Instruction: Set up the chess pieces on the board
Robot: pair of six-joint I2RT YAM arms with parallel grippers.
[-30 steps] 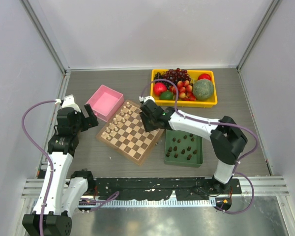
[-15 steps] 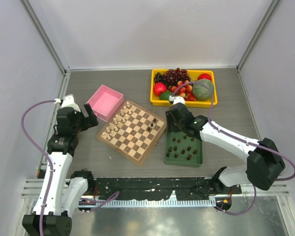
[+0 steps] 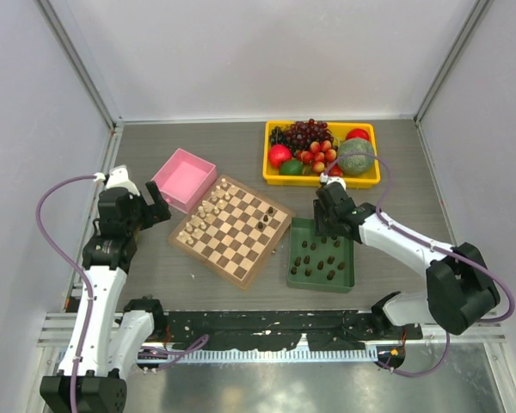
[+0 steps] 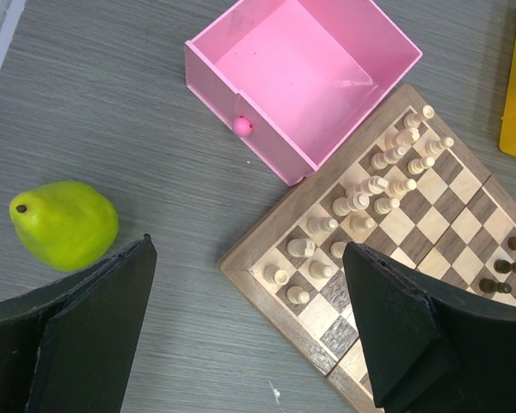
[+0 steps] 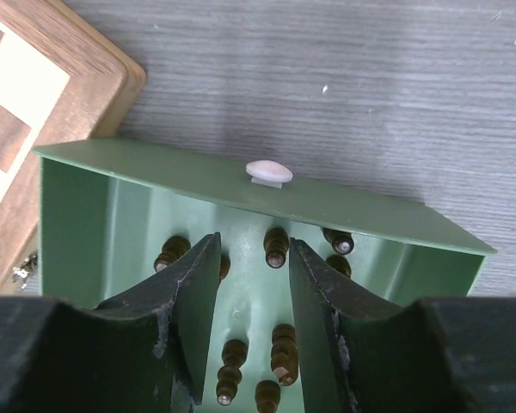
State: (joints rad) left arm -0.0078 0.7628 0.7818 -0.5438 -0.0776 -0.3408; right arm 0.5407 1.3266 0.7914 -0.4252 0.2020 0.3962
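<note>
1. Table: grey, with a fine streaky grain like wood laminate.
2. Board: a flat wooden square with tan and dark brown checks and a tan border. It sits at an angle mid-table, between the pink box and the green tray.
3. Yellow tray: glossy plastic rectangle at the back, piled with round fruit, a dark grape bunch and a netted green melon.
4. Green tray: square smooth plastic with thin walls, just beside the board's right corner.
5. Pink box: square, matte and smooth, with its corner just at the board's far-left edge.
6. Right claw: black, rough-edged fingers dipped into the green tray. Its jaws are apart and hold nothing, with a few dark pieces lying loose in the gap.
7. Left claw: chunky black wedge fingers spread wide and holding nothing, up above the board's left corner.
8. Pear: smooth, yellow-green, lying on the table left of the board.
9. Light pieces: cream turned wood with round heads, in two rows along the board's edge by the pink box.
10. Dark pieces: tiny near-black turned figures. Most lie scattered in the green tray, and a few stand on the board's opposite edge.
11. Knobs: a white oval one on the green tray's wall and a small pink ball on the box's wall.
</note>
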